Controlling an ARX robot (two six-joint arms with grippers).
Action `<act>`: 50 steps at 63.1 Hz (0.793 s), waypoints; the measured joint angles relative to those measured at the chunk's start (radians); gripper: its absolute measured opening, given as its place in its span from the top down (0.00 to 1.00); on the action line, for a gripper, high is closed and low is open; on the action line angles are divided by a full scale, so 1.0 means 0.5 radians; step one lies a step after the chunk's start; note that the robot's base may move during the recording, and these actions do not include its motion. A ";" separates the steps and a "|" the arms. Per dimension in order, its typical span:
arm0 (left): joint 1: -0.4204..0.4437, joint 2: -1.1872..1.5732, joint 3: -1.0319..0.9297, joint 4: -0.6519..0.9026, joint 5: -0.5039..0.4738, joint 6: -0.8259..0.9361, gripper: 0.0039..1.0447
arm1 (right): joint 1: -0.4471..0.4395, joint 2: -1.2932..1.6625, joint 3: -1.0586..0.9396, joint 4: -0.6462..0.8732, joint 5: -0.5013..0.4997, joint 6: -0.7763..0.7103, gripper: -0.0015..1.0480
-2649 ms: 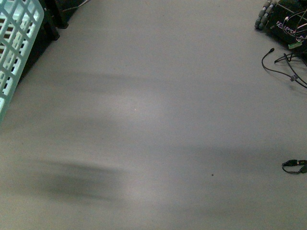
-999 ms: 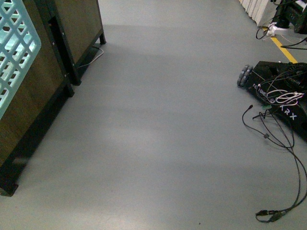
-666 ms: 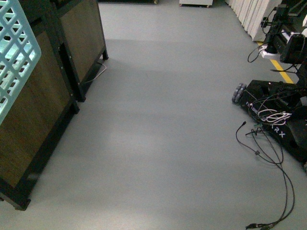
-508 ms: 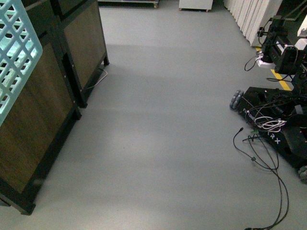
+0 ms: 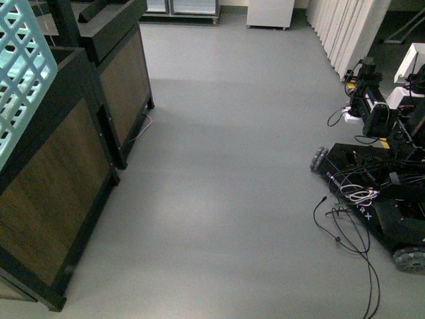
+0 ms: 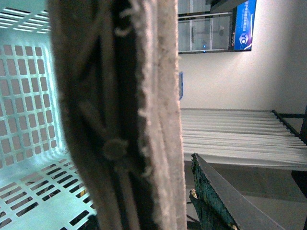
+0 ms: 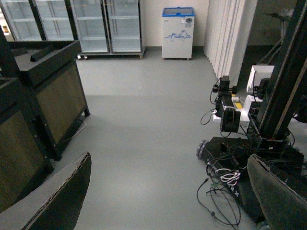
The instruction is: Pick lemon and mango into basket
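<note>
The light teal basket [image 5: 20,73] hangs at the front view's upper left edge, only a slotted wall showing. In the left wrist view its brown ribbed handle [image 6: 120,120] fills the middle, with the grid walls and floor [image 6: 29,120] behind it. My left gripper [image 6: 158,201] is shut on that handle; one dark finger [image 6: 216,191] shows beside it and the other is hidden. My right gripper [image 7: 168,201] is open above bare grey floor, nothing between its fingers [image 7: 57,201]. Lemon and mango are out of view.
Dark wood-panelled cabinets [image 5: 60,186] stand along the left. Another wheeled robot base [image 5: 378,193] with loose cables [image 5: 352,246] sits on the right. Glass-door fridges [image 7: 105,24], a white chest freezer [image 7: 177,26] and vertical blinds [image 5: 345,26] line the far end.
The front view has swung from blurred bare floor up the aisle: cabinets, the other robot base and far wall have come into sight. The basket stays at the left edge.
</note>
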 joint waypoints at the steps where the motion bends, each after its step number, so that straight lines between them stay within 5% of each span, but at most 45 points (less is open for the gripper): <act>1: 0.000 0.000 0.000 0.000 0.000 0.000 0.75 | -0.001 0.000 0.000 0.000 0.001 -0.001 0.08; 50: -0.002 -0.007 0.008 -0.001 -0.002 -0.007 0.75 | 0.000 -0.003 0.000 0.000 -0.001 0.000 0.08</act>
